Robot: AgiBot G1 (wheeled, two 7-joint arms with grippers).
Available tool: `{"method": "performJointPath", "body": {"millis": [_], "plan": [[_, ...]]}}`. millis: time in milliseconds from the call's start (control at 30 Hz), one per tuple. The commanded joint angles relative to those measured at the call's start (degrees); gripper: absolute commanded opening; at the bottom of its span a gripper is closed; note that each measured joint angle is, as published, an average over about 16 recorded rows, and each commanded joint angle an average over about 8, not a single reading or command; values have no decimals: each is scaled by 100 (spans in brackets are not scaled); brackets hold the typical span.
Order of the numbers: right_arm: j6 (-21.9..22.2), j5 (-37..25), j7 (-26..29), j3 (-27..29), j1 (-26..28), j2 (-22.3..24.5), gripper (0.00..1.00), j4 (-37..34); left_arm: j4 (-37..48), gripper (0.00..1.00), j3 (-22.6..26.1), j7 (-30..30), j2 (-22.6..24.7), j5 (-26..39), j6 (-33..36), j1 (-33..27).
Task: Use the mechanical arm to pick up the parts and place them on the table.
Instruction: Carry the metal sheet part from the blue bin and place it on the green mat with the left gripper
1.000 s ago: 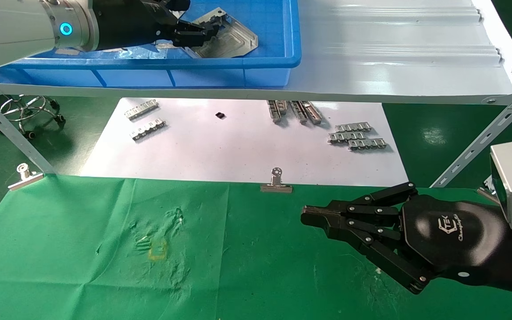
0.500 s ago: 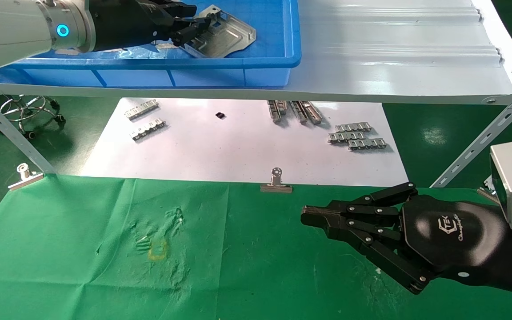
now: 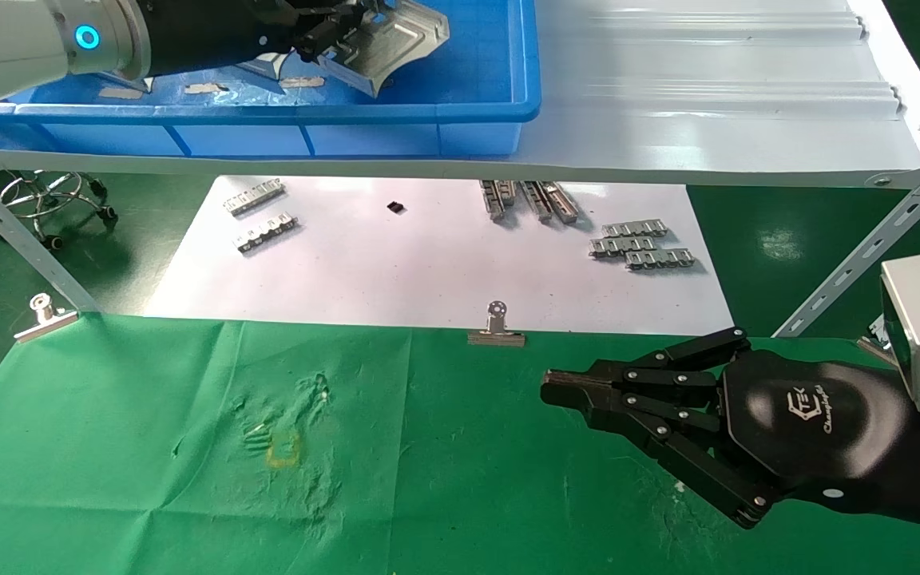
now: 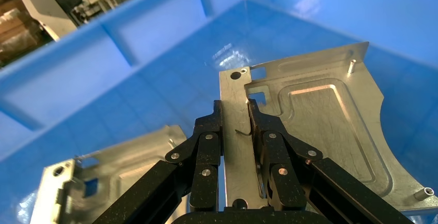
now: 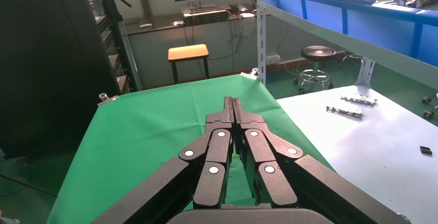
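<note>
My left gripper (image 3: 348, 28) is inside the blue tray (image 3: 476, 104) on the shelf, shut on the folded edge of a silvery sheet-metal part (image 3: 396, 44) and holding it tilted, lifted off the tray floor. In the left wrist view the gripper (image 4: 235, 118) clamps the part (image 4: 320, 126) between both fingers. A second part (image 4: 119, 167) lies on the tray floor below. My right gripper (image 3: 552, 387) is shut and empty, parked above the green cloth table (image 3: 188, 447) at the right; it also shows in the right wrist view (image 5: 233, 102).
A white paper sheet (image 3: 428, 263) beyond the cloth carries several small toothed strips (image 3: 642, 246). Binder clips (image 3: 497, 329) hold the cloth edge. A grey shelf (image 3: 707, 104) with slanted struts (image 3: 867, 247) overhangs the paper. A yellow mark (image 3: 284, 447) sits on the wrinkled cloth.
My left gripper has closed on the part; the part has tilted up off the tray floor. The right arm has not moved.
</note>
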Motion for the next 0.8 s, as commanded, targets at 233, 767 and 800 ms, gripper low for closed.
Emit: {"method": "performJointPath", "body": {"millis": [233, 767, 800], "plan": [[0, 0, 0, 0, 0, 0, 0, 0, -192, 0, -116, 268, -386, -178, 904, -131], [0, 0, 0, 0, 0, 0, 0, 0, -1129, 0, -126, 1885, -1792, -543, 3791, 210], [0, 0, 0, 0, 0, 0, 0, 0, -1309, 0, -88, 1989, -1898, -605, 3810, 298]]}}
